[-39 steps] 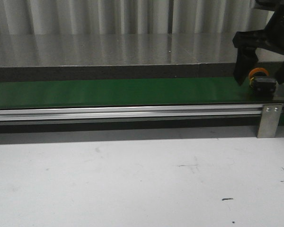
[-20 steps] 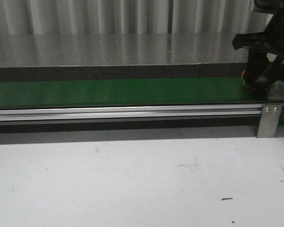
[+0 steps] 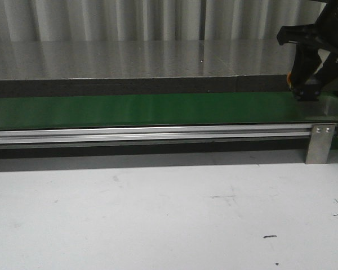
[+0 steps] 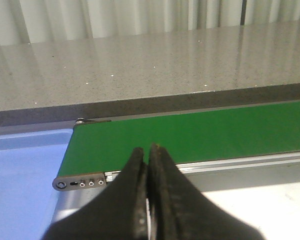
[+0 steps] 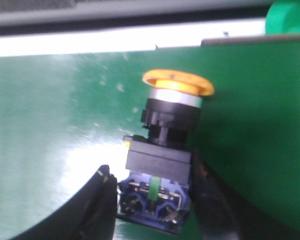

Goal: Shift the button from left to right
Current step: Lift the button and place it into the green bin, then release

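Right gripper (image 5: 152, 200) clamped on button (image 5: 165, 145), above green belt (image 3: 146, 109), left gripper (image 4: 149, 165) closed empty

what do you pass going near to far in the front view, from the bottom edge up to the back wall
white table surface → aluminium rail → green belt → dark edge strip → grey speckled countertop → corrugated wall

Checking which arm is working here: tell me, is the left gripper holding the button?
No. In the left wrist view the left gripper is shut on nothing above the green belt; no button shows there.
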`<state>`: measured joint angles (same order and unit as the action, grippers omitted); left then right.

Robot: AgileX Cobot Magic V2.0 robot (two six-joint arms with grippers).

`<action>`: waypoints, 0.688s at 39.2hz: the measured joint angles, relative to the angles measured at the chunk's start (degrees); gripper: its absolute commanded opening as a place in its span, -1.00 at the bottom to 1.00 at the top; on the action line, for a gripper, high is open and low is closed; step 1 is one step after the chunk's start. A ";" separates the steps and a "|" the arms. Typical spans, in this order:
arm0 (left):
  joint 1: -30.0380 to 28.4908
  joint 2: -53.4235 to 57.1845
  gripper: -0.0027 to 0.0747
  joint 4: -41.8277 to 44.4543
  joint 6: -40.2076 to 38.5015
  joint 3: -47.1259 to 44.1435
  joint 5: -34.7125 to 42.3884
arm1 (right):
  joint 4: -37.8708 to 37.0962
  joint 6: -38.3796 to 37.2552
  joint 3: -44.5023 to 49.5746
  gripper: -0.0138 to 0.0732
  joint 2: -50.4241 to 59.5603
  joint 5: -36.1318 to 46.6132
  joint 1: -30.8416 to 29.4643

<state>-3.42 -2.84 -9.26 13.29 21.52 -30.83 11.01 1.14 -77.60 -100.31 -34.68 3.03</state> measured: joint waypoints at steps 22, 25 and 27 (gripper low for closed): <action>0.00 0.00 -0.99 0.00 0.00 0.00 0.00 | 0.22 0.00 -3.52 -0.33 5.29 -3.87 -12.71; 0.00 0.00 -0.99 0.00 0.00 0.00 0.00 | 0.22 0.00 -3.52 -0.33 4.64 -4.24 -15.90; 0.00 0.00 -0.99 0.00 0.00 0.00 0.00 | 0.22 0.00 -3.52 -0.33 3.78 -4.34 -17.79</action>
<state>-3.42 -2.84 -9.26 13.29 21.52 -30.83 11.23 1.14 -81.12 -96.53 -39.03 -14.77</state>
